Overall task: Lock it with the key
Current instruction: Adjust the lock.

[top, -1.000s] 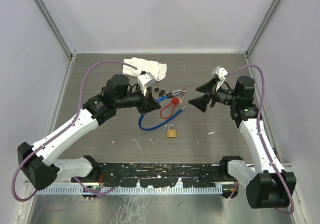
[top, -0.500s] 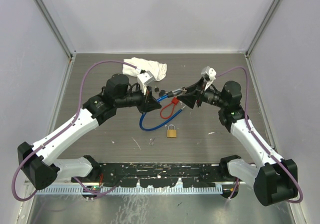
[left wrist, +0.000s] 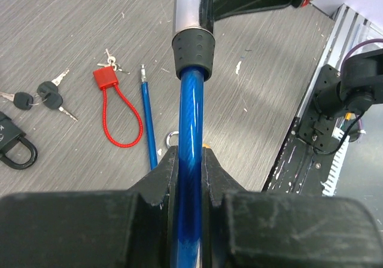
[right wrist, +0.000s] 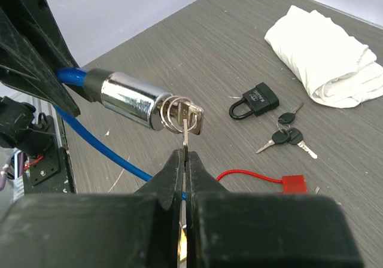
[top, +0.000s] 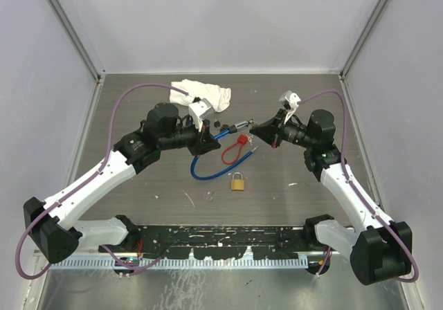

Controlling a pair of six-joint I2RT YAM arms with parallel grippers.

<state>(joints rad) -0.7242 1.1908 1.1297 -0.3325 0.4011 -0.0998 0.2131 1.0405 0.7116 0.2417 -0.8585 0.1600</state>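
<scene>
The left tool (left wrist: 188,160) is shut tight on the blue cable lock (left wrist: 190,112) — it holds the blue cord up off the tabletop (top: 277,199). At the end of the cord is a shiny silver barrel (right wrist: 128,103) with a black collar. A key (right wrist: 185,139) hangs from rings at the barrel's end, and the right tool (right wrist: 184,159) pinches that key flat between its fingers. The rest of the blue cord loops down onto the tabletop. Below the two tools lie a red cable lock (top: 242,140), a black padlock (right wrist: 254,99) with its black-headed keys (right wrist: 279,136) just beside it, and a small gold padlock (top: 237,181) — all apart from each other. A white cloth (top: 202,93) sits at the back.
</scene>
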